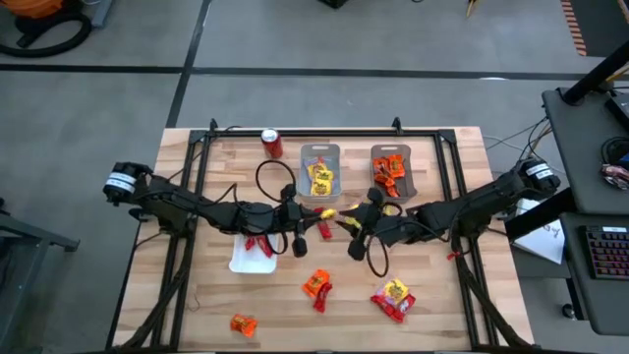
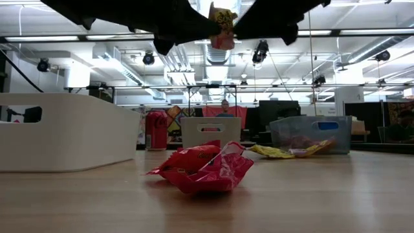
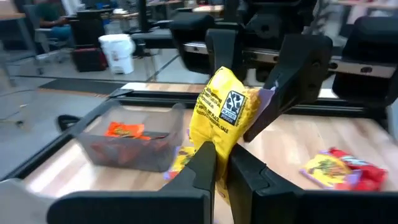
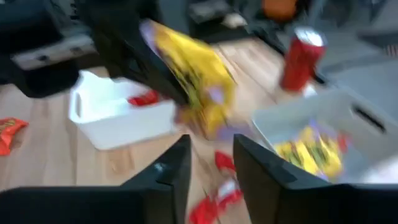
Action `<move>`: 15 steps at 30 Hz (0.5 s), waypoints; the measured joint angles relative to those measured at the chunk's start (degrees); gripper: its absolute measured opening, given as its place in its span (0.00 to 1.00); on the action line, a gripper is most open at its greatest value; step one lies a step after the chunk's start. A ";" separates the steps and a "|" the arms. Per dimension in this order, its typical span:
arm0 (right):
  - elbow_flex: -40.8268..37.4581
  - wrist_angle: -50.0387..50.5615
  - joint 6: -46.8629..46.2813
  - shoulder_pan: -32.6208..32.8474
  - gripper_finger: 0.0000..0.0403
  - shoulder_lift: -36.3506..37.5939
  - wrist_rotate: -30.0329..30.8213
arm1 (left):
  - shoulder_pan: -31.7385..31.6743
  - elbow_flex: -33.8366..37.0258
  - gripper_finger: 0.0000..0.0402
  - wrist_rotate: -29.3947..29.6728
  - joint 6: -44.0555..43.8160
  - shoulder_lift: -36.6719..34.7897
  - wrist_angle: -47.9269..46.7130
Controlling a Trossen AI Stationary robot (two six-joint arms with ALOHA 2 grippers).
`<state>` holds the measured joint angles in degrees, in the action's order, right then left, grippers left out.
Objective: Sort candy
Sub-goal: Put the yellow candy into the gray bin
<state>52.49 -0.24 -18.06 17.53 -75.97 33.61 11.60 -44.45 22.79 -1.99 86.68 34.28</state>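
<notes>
My left jaws (image 3: 217,165) pinch the yellow packet (image 3: 222,115); my right jaws (image 4: 211,163) stand parted (empty). A thin edge grip could let it drop onto the worktop (image 1: 442,305).

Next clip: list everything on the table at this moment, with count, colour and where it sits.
held candy packet: one, yellow, in the air between the two pincers
yellow-candy bin: one, clear, far middle of the table, yellow packets inside
orange-candy bin: one, clear, beside the first bin, orange packets inside
white tray: one, white, left of centre, red packets inside
soda can: one, red, far side, left of the bins
loose candy: several packets, red, orange and yellow, scattered mostly on the near half
table: one, light wood
left pincer: one, dark, above table centre, shut on the held candy packet
right pincer: one, dark, facing the left one, open
</notes>
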 joint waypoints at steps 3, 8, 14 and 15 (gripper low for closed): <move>0.00 8.41 -8.58 -1.23 0.36 3.05 -0.18 | -0.40 0.00 0.00 2.62 0.01 -1.84 -3.13; 0.00 19.64 -13.65 -2.97 0.41 4.81 -11.32 | -2.19 0.00 0.00 3.34 0.01 -4.78 -8.90; -0.29 28.78 -17.50 -2.90 0.36 4.74 -25.67 | -7.26 0.02 0.00 3.30 -0.01 -5.95 -13.41; -0.41 29.83 -17.12 -2.82 0.35 4.49 -29.25 | -8.38 -0.01 0.00 3.28 -0.01 -5.95 -14.39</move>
<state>52.08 29.59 -35.19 14.72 -71.48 4.35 3.22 -44.45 26.06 -2.00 80.73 19.88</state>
